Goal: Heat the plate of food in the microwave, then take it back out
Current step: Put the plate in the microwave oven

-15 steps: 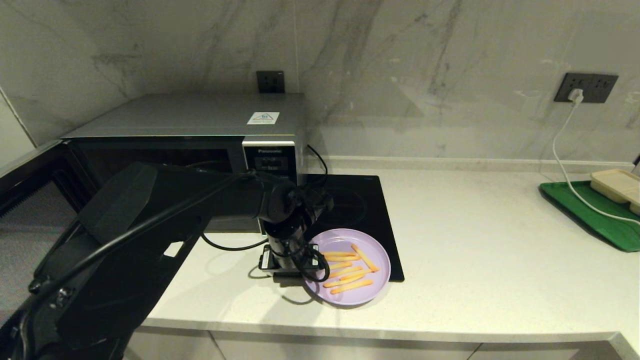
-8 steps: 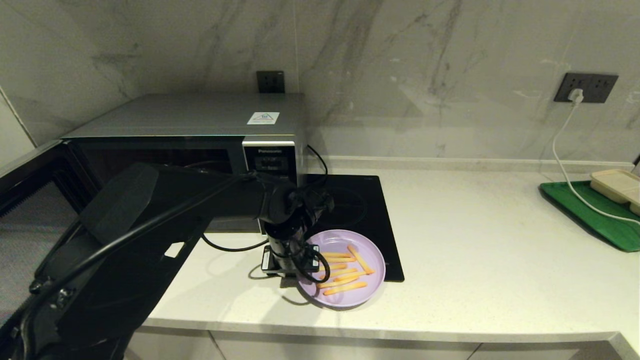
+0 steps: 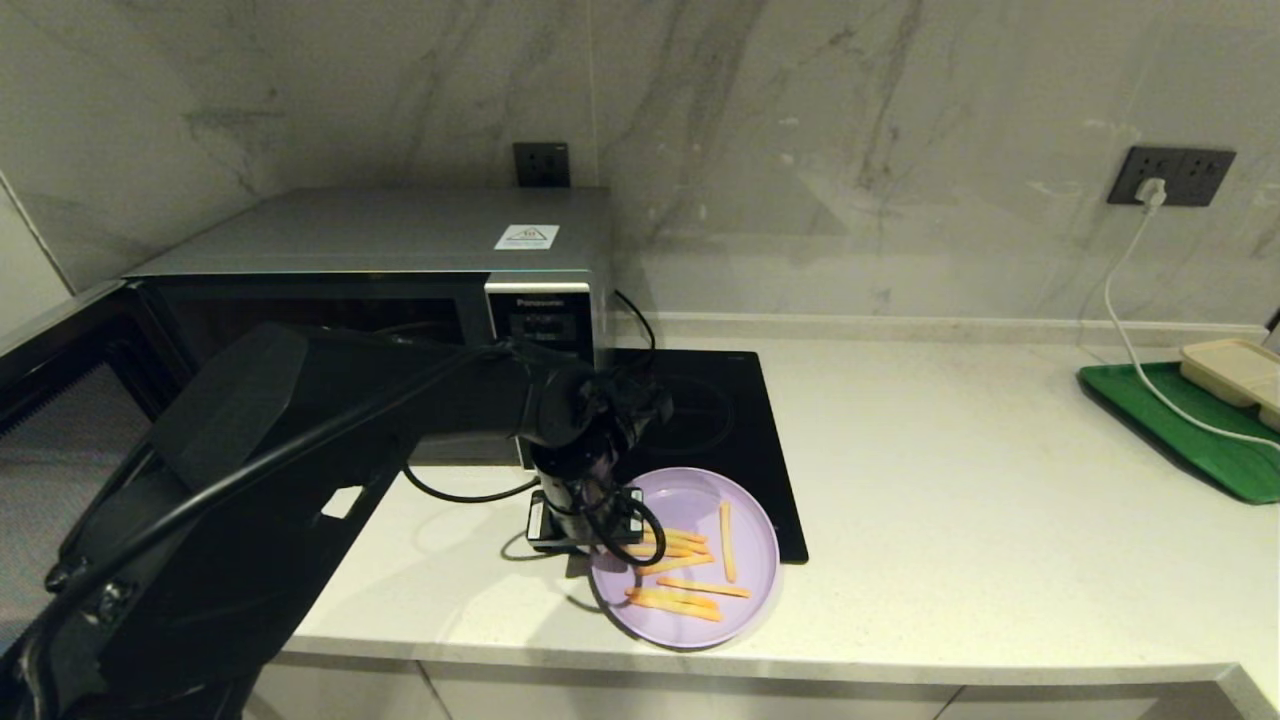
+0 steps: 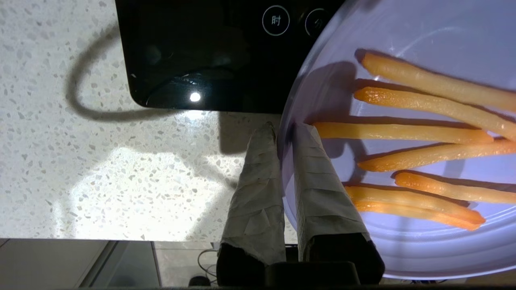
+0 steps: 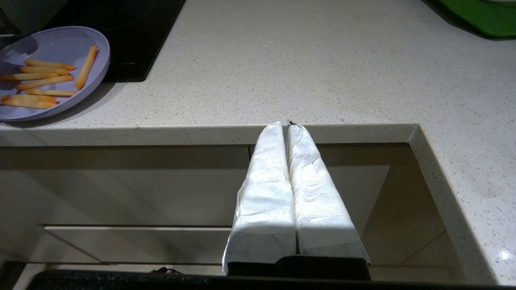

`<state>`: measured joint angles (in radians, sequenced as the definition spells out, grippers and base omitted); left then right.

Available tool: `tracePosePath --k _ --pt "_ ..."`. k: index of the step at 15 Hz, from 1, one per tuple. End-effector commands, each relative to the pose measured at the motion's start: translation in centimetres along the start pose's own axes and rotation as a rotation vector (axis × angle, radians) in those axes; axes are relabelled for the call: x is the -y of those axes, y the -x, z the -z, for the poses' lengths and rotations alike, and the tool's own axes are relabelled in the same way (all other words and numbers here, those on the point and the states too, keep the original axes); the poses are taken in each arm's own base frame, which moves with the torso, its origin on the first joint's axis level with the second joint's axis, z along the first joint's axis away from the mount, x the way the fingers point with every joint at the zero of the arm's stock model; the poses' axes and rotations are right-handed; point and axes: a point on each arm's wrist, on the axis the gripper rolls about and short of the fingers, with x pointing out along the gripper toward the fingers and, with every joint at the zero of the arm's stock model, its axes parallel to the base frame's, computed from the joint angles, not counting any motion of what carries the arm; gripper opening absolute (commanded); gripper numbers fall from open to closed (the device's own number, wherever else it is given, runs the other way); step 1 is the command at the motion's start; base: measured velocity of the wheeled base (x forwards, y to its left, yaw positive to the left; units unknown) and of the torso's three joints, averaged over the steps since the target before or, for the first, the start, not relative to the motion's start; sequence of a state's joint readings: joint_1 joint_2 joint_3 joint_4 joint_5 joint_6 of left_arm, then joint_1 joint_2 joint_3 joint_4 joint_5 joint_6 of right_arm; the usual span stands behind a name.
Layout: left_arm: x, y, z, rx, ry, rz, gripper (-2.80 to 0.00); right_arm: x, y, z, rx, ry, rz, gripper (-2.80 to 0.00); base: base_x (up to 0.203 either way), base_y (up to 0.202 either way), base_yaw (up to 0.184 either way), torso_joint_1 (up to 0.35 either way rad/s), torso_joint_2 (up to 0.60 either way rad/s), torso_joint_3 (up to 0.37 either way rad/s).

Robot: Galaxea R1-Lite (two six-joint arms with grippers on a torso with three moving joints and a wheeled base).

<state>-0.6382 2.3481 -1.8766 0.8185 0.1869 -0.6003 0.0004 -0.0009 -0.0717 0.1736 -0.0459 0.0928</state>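
Observation:
The lilac plate with orange-yellow fries is near the counter's front edge, partly over the black hob. My left gripper is shut on the plate's left rim. In the left wrist view one taped finger is outside the rim and the other inside it, beside the fries on the plate. I cannot tell whether the plate is clear of the counter. The silver microwave stands behind, its door swung open to the left. My right gripper is shut and empty, parked below the counter edge.
The black induction hob lies right of the microwave. A green board with a beige compartment tray sits at the far right. A white cable runs to it from the wall socket. The counter's front edge is close to the plate.
The plate has shifted slightly toward the counter's front edge in my left gripper. The fries have shifted a little on the plate. The right arm has not moved.

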Motion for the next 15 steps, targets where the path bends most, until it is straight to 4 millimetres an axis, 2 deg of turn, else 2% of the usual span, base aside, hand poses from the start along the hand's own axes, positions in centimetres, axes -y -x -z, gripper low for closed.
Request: tracePosePath --k 1,10,15 --pt "-0.1 0.1 0.2 -0.017 0.001 -0.011 -2.80 0.0 0.0 0.0 -0.002 -0.001 0.001 -2.80 0.000 0.000 0.000 0.000 0.00 0.000" --pt "-0.1 3.2 -0.5 0.016 0.060 0.097 -2.80 0.0 0.0 0.0 -0.002 -0.001 0.000 -2.80 0.000 0.000 0.000 0.000 0.00 0.000" --pt "-0.2 3.1 -0.6 -0.024 0.086 0.149 -2.80 0.0 0.0 0.0 -0.002 0.000 -0.001 -2.80 0.000 0.000 0.000 0.000 0.00 0.000"
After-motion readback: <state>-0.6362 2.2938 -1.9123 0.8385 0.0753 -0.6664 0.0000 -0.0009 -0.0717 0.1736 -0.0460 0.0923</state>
